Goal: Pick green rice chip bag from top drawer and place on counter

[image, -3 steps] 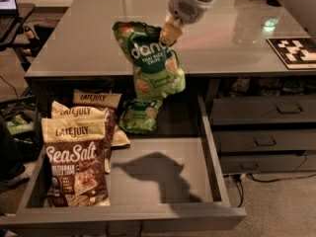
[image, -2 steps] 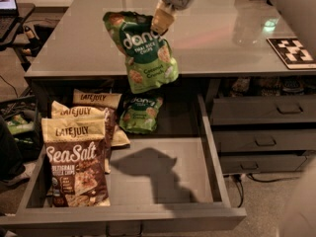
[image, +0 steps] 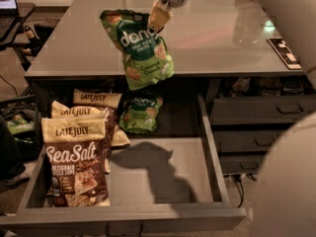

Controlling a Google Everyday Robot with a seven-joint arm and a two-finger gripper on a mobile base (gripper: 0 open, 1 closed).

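Gripper (image: 159, 18) clamped on top corner of green rice chip bag (image: 144, 53), which dangles below it across the counter (image: 222, 41) front edge, top drawer (image: 190, 174) beneath. Carry farther inboard, lower till bag rests, then release.

Late July bags (image: 75, 162) (three, cream-and-brown) beside a second green pouch (image: 140, 113).

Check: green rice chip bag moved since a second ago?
Yes: green rice chip bag, in the gripper above the counter, rose leftward against its edge.
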